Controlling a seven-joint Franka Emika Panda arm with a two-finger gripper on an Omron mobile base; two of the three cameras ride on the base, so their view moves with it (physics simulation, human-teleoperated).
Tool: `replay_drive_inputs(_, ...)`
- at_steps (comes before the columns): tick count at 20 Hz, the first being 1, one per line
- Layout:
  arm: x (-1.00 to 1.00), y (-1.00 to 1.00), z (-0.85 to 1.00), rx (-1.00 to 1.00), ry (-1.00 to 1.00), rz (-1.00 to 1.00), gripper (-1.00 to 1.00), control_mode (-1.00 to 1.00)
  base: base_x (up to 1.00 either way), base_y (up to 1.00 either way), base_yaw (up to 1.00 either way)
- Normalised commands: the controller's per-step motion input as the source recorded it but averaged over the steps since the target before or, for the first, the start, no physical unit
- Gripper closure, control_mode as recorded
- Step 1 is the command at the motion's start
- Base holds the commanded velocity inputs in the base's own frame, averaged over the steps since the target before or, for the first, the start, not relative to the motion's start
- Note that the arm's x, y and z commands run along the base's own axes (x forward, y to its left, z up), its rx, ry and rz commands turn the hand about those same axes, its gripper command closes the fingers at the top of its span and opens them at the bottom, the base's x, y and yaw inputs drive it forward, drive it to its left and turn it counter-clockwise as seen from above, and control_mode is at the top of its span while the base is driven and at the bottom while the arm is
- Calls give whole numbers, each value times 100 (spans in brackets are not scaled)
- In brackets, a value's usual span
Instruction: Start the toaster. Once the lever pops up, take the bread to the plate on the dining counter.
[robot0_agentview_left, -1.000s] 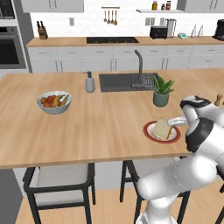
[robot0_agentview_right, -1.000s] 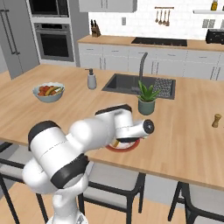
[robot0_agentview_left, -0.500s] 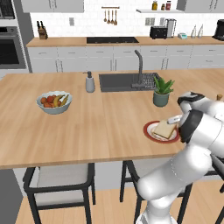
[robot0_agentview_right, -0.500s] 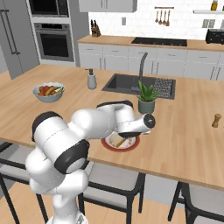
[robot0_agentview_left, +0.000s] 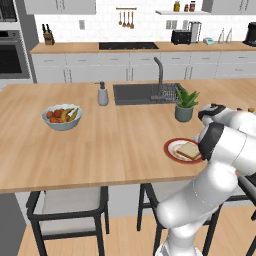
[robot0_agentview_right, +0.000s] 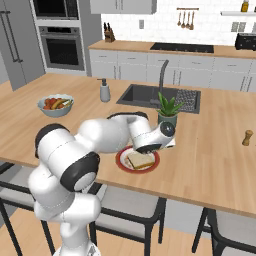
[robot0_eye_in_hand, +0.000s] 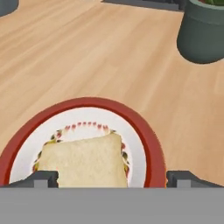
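A simulated kitchen, with the light-wood dining counter running across the foreground. On it, directly under the gripper, the bread lies flat on the red-rimmed plate, free of both fingertips, which stand wide apart at either side of the slice. Just beyond the gripper sits a potted plant in a dark pot, with the sink behind it. Well off to the gripper's left is a fruit bowl. The toaster seems to be the black box on the far worktop, too small to read.
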Motion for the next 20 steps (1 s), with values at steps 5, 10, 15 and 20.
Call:
replay_drive_inputs(5, -79, 42, 31, -7, 0, -1, -100, -100, 0, 0, 0)
replay_drive_inputs(10, -100, 41, 38, -1, 0, -9, -100, -100, 0, 0, 0)
replay_drive_inputs(15, -100, 34, 40, -8, 0, -16, -100, -100, 0, 0, 0)
replay_drive_inputs(20, -100, 17, 39, -9, 2, -19, -100, -100, 0, 0, 0)
